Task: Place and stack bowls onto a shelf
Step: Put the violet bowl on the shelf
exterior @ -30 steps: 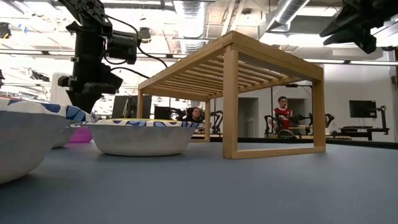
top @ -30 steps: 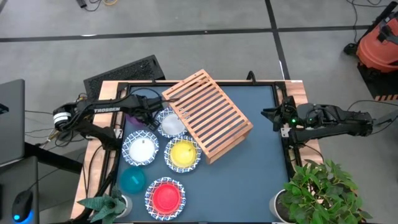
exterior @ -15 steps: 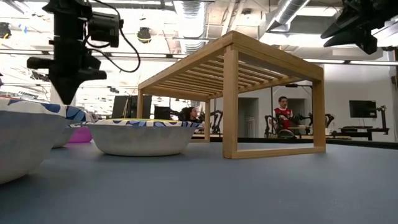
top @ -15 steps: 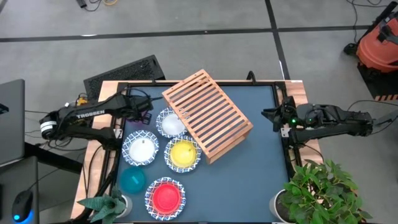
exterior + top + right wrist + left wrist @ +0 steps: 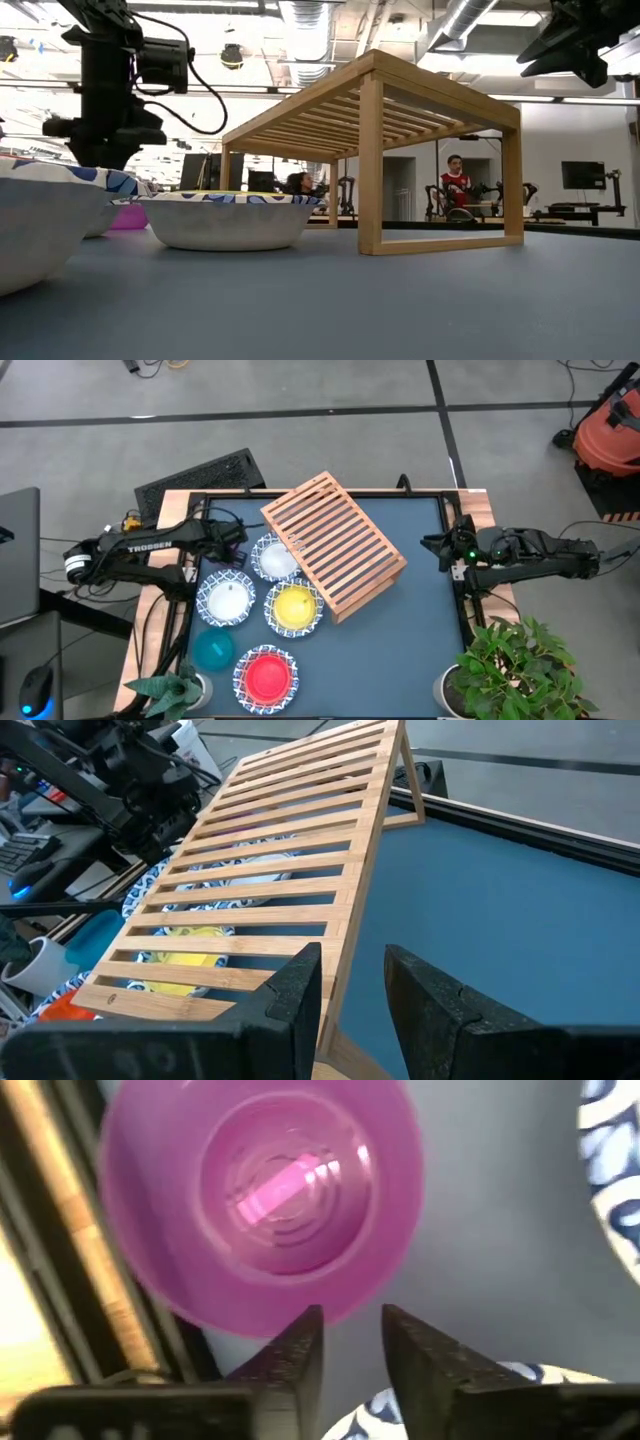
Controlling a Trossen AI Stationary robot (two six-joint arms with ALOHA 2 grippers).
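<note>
Left pincer point(image 5: 350, 1342) hangs slightly parted, empty, just above the purple bowl point(image 5: 262, 1200) at the tabletop's point(image 5: 420, 620) ten o'clock; right pincer point(image 5: 352, 982) waits open at three o'clock.

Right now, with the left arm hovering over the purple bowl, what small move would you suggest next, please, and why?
Probably lower the left end effector onto the near rim of the purple bowl. The fingers stand slightly apart just short of that rim, holding nothing, and the bowl sits empty on the table beside the shelf.
</note>
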